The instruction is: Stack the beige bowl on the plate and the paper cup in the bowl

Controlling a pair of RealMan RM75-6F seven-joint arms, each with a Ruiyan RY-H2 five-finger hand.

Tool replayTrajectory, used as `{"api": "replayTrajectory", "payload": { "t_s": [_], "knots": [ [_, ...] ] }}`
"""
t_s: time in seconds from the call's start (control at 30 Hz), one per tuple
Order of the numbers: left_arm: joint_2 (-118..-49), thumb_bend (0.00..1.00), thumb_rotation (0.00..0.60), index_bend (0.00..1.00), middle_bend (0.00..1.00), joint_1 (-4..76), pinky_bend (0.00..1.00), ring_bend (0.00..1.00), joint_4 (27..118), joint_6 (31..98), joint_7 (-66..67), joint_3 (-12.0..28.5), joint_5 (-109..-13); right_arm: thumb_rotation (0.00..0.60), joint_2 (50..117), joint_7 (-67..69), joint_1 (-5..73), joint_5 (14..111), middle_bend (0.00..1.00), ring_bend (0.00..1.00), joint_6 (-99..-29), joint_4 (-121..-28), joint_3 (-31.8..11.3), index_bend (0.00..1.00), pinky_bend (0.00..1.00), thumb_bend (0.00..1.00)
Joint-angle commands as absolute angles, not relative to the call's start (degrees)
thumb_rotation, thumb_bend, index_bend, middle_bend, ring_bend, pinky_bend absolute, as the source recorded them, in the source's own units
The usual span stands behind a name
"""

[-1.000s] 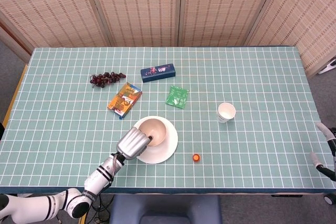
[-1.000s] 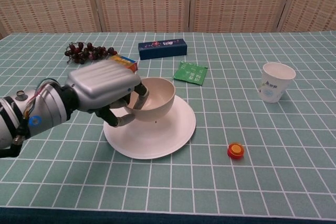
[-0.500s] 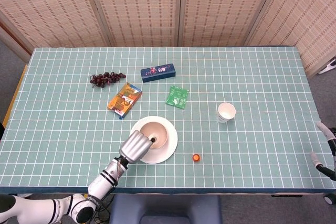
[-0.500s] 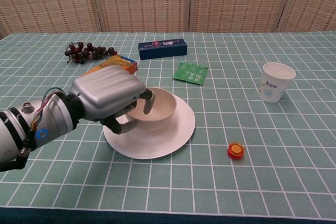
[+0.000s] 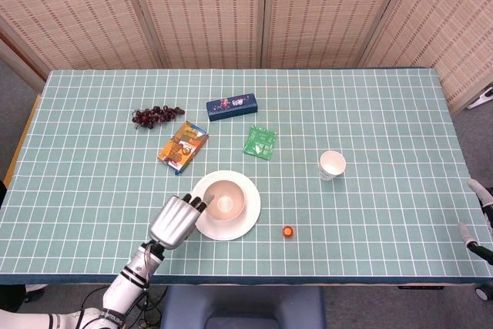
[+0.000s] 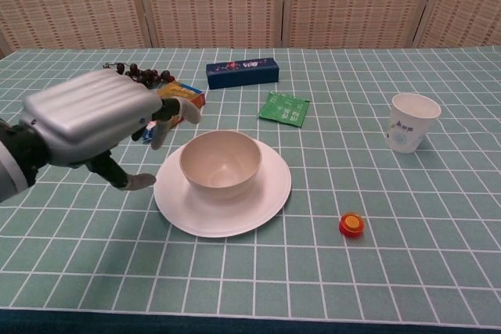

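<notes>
Bowl (image 6: 221, 163) now sits on plate (image 6: 266, 197); left hand (image 6: 94, 119) let go.

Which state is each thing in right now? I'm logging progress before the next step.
Beige bowl: upright, empty, resting on the plate, released.
White round plate: flat on the table, carrying the bowl.
White paper cup: upright on the table, apart from the bowl, untouched.
Left hand: fingers apart, holding nothing, beside the plate.
Right hand: at the table's edge, mostly out of frame.
Small orange cap: lying loose on the table.
</notes>
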State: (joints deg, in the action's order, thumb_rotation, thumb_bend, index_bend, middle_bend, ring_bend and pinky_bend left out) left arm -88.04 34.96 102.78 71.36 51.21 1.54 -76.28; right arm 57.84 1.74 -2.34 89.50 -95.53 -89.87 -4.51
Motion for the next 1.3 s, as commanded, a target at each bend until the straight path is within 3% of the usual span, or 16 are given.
{"api": "replayTrajectory", "payload": {
  "t_s": [0.03, 0.33, 0.67, 0.77, 1.0, 1.13, 1.3],
  "knots": [
    [-83.7, 0.22, 0.6, 0.23, 0.43, 31.6, 0.72, 0.46, 105.2, 75.5, 47.1, 0.4, -78.5, 0.6, 57.3, 1.3, -2.2, 89.1, 0.25, 0.2, -94.9, -90.6, -4.4, 0.15, 0.33, 0.29],
    [-76.1, 0.22, 0.6, 0.29, 0.42, 24.4, 0.62, 0.46, 103.1, 83.3, 34.9, 1.4, -77.8, 0.6, 54.8, -1.5, 0.4, 88.5, 0.25, 0.2, -89.2, -92.8, -4.2, 0.15, 0.33, 0.29],
    [-74.1, 0.22, 0.6, 0.29, 0.4, 17.0, 0.52, 0.39, 98.4, 88.7, 25.8, 1.6, -75.4, 0.6, 55.1, -5.6, 6.4, 86.8, 0.24, 0.18, -80.2, -94.6, -5.3, 0.15, 0.33, 0.24],
    [-73.7, 0.22, 0.6, 0.29, 0.39, 15.8, 0.5, 0.37, 97.2, 89.2, 23.5, 2.1, -75.1, 0.6, 55.4, -8.0, 9.1, 85.7, 0.2, 0.16, -76.3, -95.3, -5.9, 0.14, 0.33, 0.2],
    [-72.6, 0.22, 0.6, 0.29, 0.38, 13.9, 0.46, 0.35, 95.9, 89.5, 20.1, 2.8, -75.6, 0.6, 58.6, -12.5, 18.2, 79.6, 0.1, 0.08, -63.1, -95.3, -8.6, 0.0, 0.28, 0.09],
    [-72.2, 0.22, 0.6, 0.29, 0.38, 13.4, 0.45, 0.35, 95.6, 89.4, 19.5, 3.0, -76.4, 0.6, 61.5, -13.8, 23.6, 75.6, 0.02, 0.01, -55.7, -93.3, -10.1, 0.0, 0.22, 0.06],
    [-72.0, 0.22, 0.6, 0.29, 0.37, 13.0, 0.45, 0.35, 95.7, 88.8, 19.5, 3.2, -76.8, 0.6, 65.8, -15.7, 29.5, 71.6, 0.0, 0.0, -49.0, -89.9, -11.2, 0.0, 0.22, 0.05]
  ]
}}
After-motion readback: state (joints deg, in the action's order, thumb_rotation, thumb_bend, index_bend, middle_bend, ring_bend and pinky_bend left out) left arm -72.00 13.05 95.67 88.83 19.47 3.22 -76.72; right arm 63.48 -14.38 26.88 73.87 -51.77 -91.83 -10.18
